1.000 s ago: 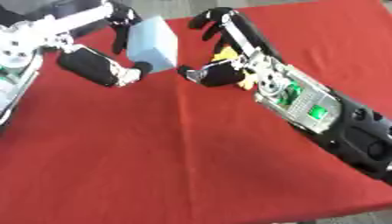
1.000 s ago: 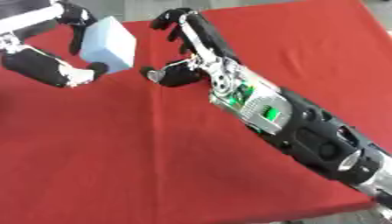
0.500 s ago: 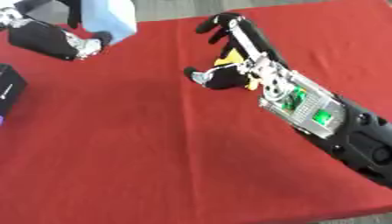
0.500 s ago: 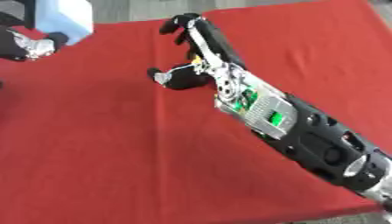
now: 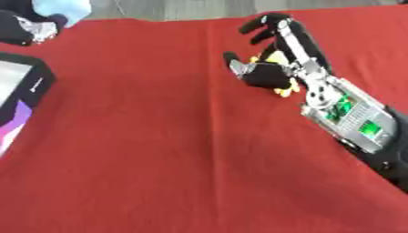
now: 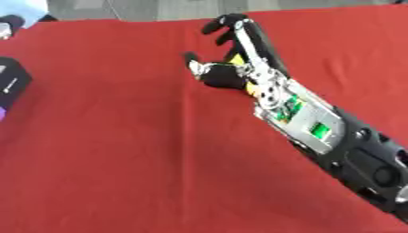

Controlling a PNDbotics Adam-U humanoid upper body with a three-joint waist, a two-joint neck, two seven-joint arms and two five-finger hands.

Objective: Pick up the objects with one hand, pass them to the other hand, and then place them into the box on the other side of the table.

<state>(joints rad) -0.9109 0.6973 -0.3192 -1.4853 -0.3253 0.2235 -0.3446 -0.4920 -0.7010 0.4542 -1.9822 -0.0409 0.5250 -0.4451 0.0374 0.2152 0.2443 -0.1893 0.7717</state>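
Left eye view, nearest first: your right forearm lies diagonally across the red table [image 5: 143, 150] from the near right corner, reaching toward the far edge. The right hand [image 5: 275, 59] hovers near that far edge with its fingers relaxed and parted, holding a small yellow object. The yellow object [image 5: 280, 87] shows just beside its palm; what it is cannot be told. At the left edge sits the black box [image 5: 24, 91], its opening upward to receive drops. At the far left corner, your left hand [image 5: 28, 28] is curled round the pale blue object [image 5: 63, 8], carried above and beyond the box, not yet inside.
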